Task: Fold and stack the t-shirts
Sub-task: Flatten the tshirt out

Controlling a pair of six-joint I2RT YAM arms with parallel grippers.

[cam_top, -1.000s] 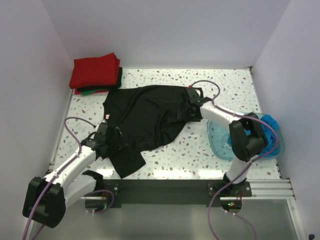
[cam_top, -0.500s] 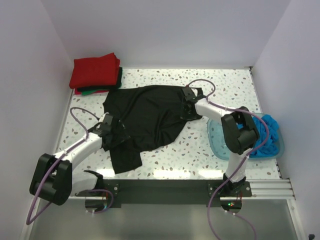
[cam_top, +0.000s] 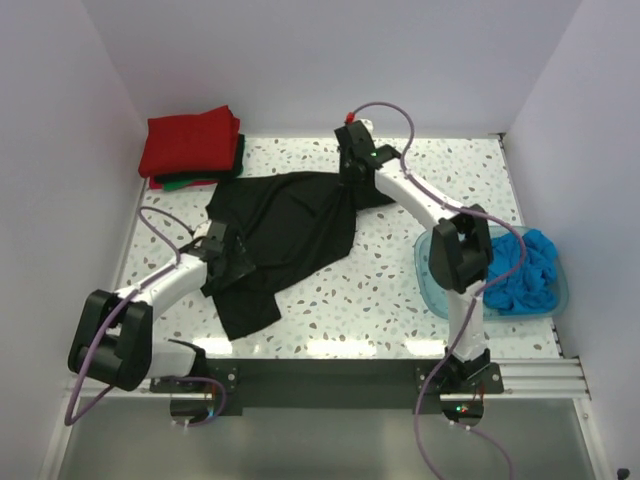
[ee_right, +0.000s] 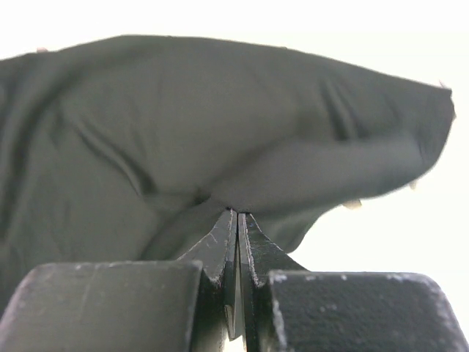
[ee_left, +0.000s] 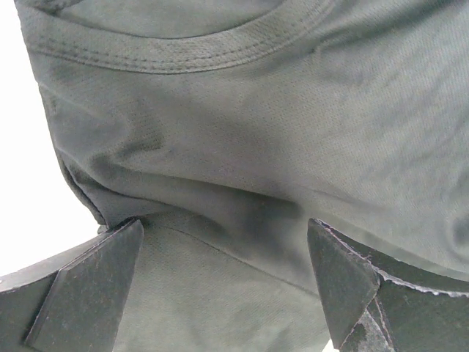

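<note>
- The black shirt [cam_top: 285, 232] lies crumpled in the middle of the top view, spread from the upper centre down toward the lower left; it is not flat, with a flap trailing at its lower edge.
- A folded red shirt [cam_top: 190, 142] sits in the upper left corner on a green shirt [cam_top: 200, 183]; a blue shirt [cam_top: 520, 268] is bunched in the tub [cam_top: 430, 282] at the right.
- The right gripper [cam_top: 349, 182] is at the shirt's upper edge; its jaws are pinched together on a fold of black fabric, which tents up from them.
- The left gripper [cam_top: 232, 262] is at the shirt's left side; its jaws stand wide apart over the fabric, holding nothing.
- Step in hand, as I judge it: spreading the black shirt flat before any fold; the stack already has several shirts, so the task looks partly done.
- The next move likely calls for the left jaws to close on the near fabric and both arms to pull apart until the shirt lies smooth on the table [cam_top: 400, 300].
- The left wrist view shows the ribbed collar [ee_left: 168, 55] just beyond the open fingers [ee_left: 88, 271], which the top view cannot resolve; the right wrist view shows the pinch itself; only the top view shows the stack and tub.
</note>
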